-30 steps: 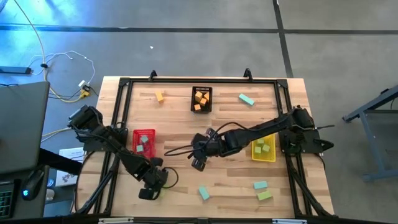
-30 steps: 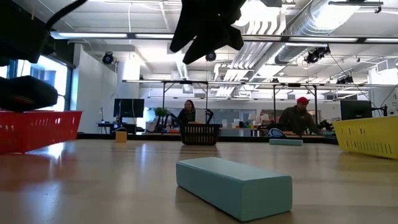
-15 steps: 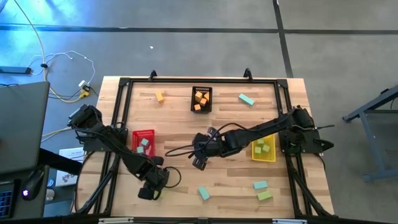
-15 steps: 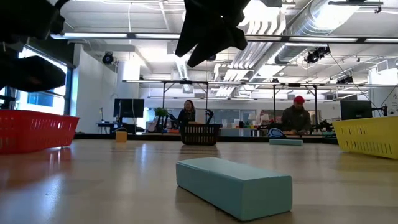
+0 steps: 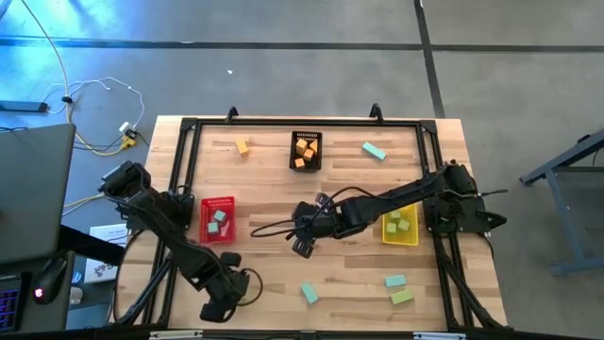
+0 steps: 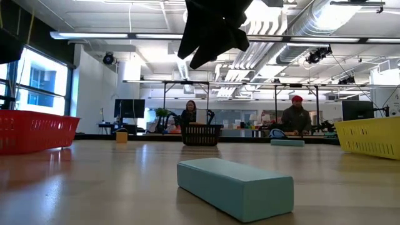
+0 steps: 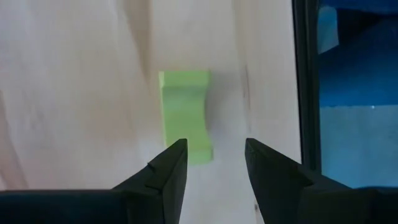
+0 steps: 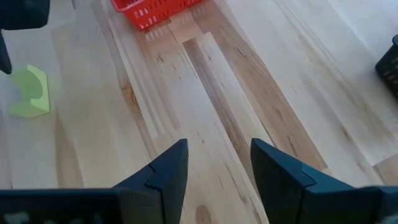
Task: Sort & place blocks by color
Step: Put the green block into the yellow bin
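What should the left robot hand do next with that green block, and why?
Probably move forward and lower so its fingers straddle the light green block, then close. The left gripper is open and empty, and the block lies on the table just ahead of its fingertips, near the table's edge, not yet between them.

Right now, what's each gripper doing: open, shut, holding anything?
Left gripper: open, empty, over the light green block.
Right gripper: open, empty, mid-table.
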You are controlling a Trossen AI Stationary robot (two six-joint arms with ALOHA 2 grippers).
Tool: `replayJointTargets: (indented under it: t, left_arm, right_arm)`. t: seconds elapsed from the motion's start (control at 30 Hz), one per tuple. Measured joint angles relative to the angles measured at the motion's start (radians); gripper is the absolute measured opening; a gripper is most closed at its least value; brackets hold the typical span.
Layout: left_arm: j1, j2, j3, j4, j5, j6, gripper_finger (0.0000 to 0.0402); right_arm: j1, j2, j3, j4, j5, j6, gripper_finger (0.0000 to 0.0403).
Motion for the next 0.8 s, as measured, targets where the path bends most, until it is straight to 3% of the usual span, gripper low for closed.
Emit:
replayJointTargets:
  t: [0.2, 0.43, 0.8]
  left_arm:
    - [-0.013, 0.005, -0.001, 0.013, -0.027, -0.056, 0.0162]
    - [-0.002, 0.005, -0.001, 0.019, -0.136, -0.071, 0.0204]
    - [0.001, 0.050, -0.002, 0.058, -0.101, -0.055, 0.0228]
  right_arm:
    - [0.001, 0.000, 0.000, 0.000, 0.000, 0.000, 0.0158]
    - [0.027, 0.000, 0.000, 0.000, 0.033, 0.000, 0.0158]
    - [0.051, 0.000, 0.000, 0.000, 0.038, 0.000, 0.0158]
